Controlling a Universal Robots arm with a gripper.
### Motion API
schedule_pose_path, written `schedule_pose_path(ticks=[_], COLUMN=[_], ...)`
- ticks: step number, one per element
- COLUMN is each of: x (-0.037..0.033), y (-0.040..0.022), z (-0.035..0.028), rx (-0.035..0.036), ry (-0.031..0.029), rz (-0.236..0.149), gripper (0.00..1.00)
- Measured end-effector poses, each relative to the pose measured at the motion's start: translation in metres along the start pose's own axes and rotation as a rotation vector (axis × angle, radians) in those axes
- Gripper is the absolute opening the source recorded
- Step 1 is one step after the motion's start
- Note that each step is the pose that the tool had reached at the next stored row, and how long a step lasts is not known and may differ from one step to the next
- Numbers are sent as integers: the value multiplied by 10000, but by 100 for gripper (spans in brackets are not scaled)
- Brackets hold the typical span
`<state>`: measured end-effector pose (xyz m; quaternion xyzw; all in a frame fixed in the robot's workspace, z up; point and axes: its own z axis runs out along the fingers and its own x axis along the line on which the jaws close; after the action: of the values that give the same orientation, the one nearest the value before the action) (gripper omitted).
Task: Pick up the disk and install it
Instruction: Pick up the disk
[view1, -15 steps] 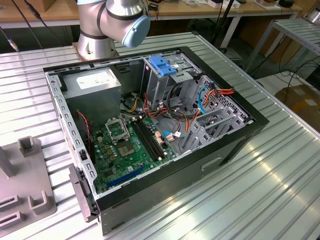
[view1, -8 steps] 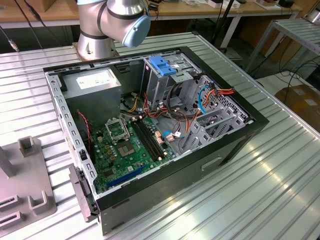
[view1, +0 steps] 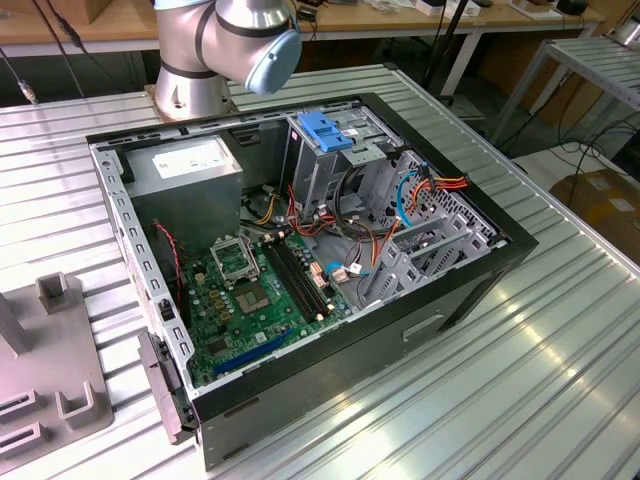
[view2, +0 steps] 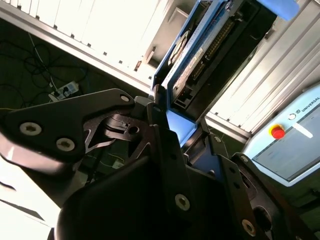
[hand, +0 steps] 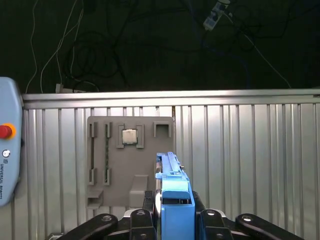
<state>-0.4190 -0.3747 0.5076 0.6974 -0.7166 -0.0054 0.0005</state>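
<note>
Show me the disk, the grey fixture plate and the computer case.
disk (hand: 176, 200), first wrist view, on its blue carrier.
grey fixture plate (hand: 125, 162), first wrist view, bare flat middle.
computer case (view1: 330, 385), exterior view, black near side wall.

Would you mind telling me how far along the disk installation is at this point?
Pick-up looks done: the end effector is shut on the disk in the first wrist view. In hand: the disk is held in the air above the table, near the grey fixture plate. Left: installing it in the open computer case.
</note>
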Motion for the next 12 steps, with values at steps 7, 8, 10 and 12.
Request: schedule_pose_path(ticks=[7, 8, 10, 12], x=[-3, -3, -4, -5], y=[-121, -130, -158, -184], z=[9, 9, 11, 12], rx=[0, 0, -1, 0], ry=[0, 0, 0, 0], rz=[0, 0, 0, 0], gripper=[37, 37, 37, 37])
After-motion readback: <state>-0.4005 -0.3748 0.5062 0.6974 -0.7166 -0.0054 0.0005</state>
